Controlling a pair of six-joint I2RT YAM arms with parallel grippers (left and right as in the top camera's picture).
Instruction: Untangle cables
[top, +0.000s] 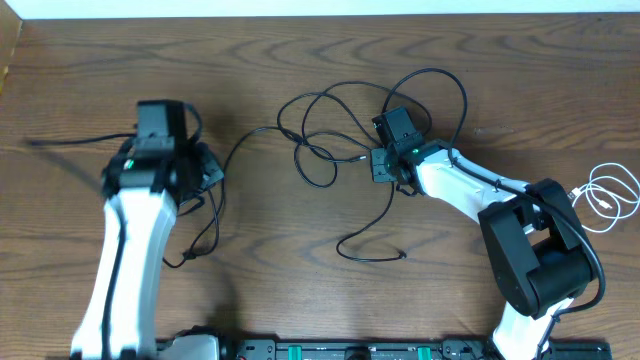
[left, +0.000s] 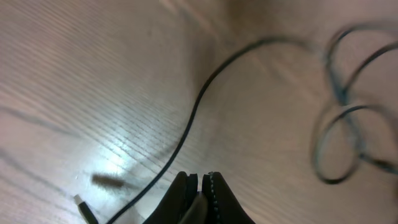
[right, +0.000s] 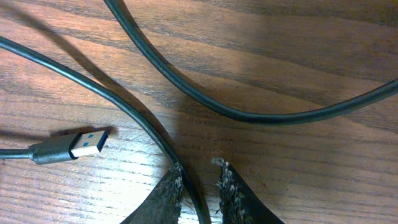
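**Step in hand (as judged):** freeing one strand from the tangle.

**Position.** The black cords (top: 322, 135) lie in overlapping loops at the middle of the table (top: 300, 50), between the two arms. The white cord (top: 610, 195) lies coiled on its own at the far right, well apart from them.

**Grippers.** The right gripper (right: 198, 171) sits low at the right side of the tangle. Its jaws stand narrowly apart, and one black cord runs into the gap. Whether the pads (right: 169, 190) actually bite the cord cannot be told. The left gripper (left: 202, 180) has its jaws pressed together, well above a strand that trails toward the loops. Whether any cord is caught between them cannot be told.

**Procedure.**
1. Confirm a firm pinch on a single strand only.
2. Draw the arms apart slowly and low along the table, watching the crossings.
3. If a loop tightens instead of opening, ease the pull and redirect it toward the free end.

The USB plug (right: 71, 148) near the right gripper is the likely snag point when it passes through a loop.

**Materials.**
- **Cords:** thin, round and smooth-jacketed. They are limp and settle into soft curves.
- **Plug:** a grey shell with a blue tongue.
- **Table:** matt brown wood grain.
- **Pads:** rough-textured.
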